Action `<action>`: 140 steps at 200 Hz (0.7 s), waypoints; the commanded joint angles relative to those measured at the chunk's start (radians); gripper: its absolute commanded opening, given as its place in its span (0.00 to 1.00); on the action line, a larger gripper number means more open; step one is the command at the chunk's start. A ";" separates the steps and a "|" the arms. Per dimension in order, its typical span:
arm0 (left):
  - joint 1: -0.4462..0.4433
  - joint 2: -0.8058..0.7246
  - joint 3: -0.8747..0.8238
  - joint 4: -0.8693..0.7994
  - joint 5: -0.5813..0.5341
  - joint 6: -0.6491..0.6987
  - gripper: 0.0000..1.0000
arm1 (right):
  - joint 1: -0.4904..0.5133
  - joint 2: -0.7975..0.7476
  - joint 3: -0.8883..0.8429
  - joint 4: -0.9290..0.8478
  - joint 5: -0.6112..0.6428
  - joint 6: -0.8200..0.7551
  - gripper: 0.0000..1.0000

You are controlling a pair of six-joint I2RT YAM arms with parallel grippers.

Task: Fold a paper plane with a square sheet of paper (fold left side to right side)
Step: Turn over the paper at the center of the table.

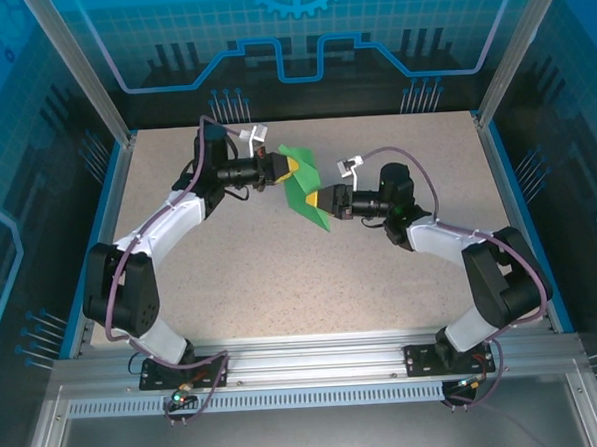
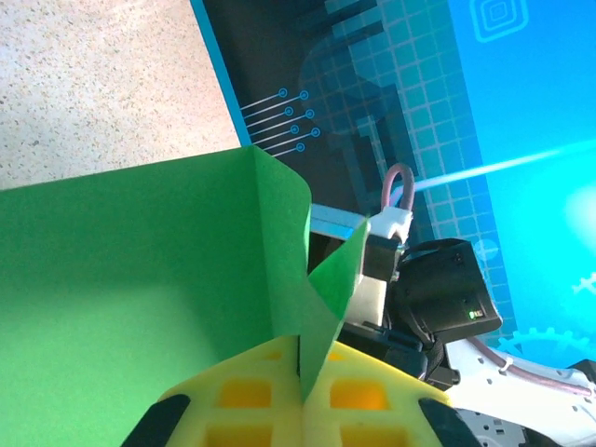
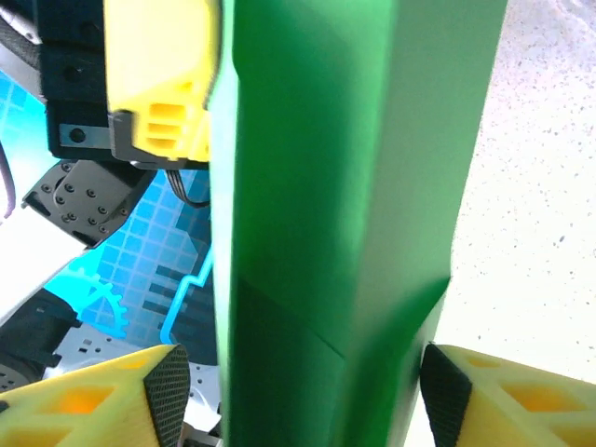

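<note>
The whole outline of the sheet of paper point(image 1: 308, 183) cannot be made out. In the left wrist view it point(image 2: 140, 317) runs off the left and bottom edges. In the right wrist view it point(image 3: 345, 233) is a blurred upright band, cut off at the top and bottom. From above, the tips of both claws are partly covered by it.

The paper is bright green, no longer flat, folded into angled panels with sharp creases. One flap stands up towards the centre of the left wrist view. It sits just above the middle of the top view, lifted off the speckled table point(image 1: 281, 274), between the two claws.

The left gripper point(image 1: 288, 167) is clamped on the paper, its yellow fingers point(image 2: 242, 405) pressed together with the sheet coming out from between them. The right gripper point(image 3: 298, 391) has its jaws apart, one on each side of the band. The right pad point(image 3: 442, 382) is at the paper's edge, and a gap shows beside the left pad.
</note>
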 commanded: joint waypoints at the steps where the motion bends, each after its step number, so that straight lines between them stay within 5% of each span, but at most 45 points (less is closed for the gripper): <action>1: -0.001 -0.004 -0.012 0.023 0.040 -0.015 0.00 | -0.015 0.020 0.038 -0.001 -0.026 -0.011 0.62; 140: -0.018 0.032 -0.003 -0.015 0.039 0.016 0.00 | -0.020 -0.028 0.060 -0.166 -0.007 -0.113 0.24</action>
